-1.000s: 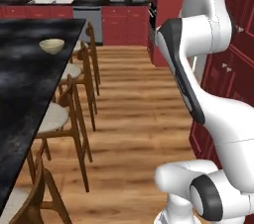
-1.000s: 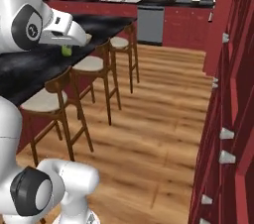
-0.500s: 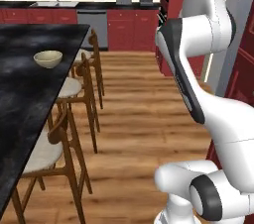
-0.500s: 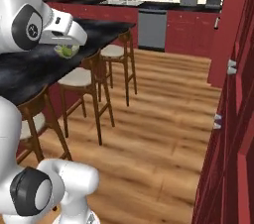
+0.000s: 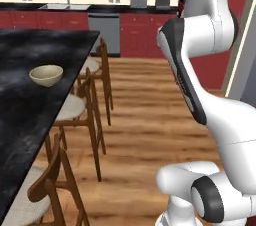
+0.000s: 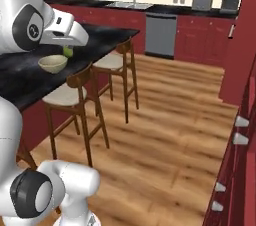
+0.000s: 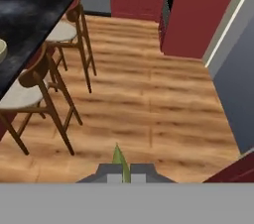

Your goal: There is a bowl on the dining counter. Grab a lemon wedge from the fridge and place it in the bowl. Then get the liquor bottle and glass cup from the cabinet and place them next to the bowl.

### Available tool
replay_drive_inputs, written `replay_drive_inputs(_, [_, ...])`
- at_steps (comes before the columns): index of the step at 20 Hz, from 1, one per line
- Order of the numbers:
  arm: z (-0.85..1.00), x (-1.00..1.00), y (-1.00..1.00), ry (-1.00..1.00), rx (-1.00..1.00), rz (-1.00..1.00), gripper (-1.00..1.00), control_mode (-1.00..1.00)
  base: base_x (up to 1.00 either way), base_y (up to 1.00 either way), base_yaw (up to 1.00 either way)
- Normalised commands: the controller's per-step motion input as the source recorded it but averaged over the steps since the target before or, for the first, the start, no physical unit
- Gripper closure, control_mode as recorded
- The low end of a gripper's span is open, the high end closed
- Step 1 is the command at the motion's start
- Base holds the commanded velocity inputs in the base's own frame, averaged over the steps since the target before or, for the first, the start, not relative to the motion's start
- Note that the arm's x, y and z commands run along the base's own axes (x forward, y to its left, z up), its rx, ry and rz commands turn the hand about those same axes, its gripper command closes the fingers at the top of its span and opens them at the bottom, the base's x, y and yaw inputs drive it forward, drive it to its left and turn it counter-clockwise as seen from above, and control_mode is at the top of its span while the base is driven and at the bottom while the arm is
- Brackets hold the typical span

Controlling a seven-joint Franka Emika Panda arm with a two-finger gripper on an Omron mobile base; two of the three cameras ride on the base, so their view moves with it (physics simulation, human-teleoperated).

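my gripper is pinched narrow on the lemon wedge, whose thin yellow-green tip sticks up between the fingertips in the hand view; from the right base view the wedge shows as a small green lump under the hand, above the dining counter and just right of the bowl. bowl is round, shallow, tan outside, pale inside, sitting on the glossy black, grey-marbled stone top. wooden stools with pale round seats stand along the counter edge over a plank floor.
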Motion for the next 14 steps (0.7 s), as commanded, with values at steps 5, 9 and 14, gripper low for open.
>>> replay_drive_inputs(5, [0.00,0.00,0.00,0.00,0.00,0.00,1.00,1.00,1.00,0.01,0.22])
replay_drive_inputs(9, [0.00,0.00,0.00,0.00,0.00,0.00,1.00,1.00,1.00,0.00,0.27])
replay_drive_inputs(14, [0.00,0.00,0.00,0.00,0.00,0.00,1.00,1.00,1.00,0.00,0.34])
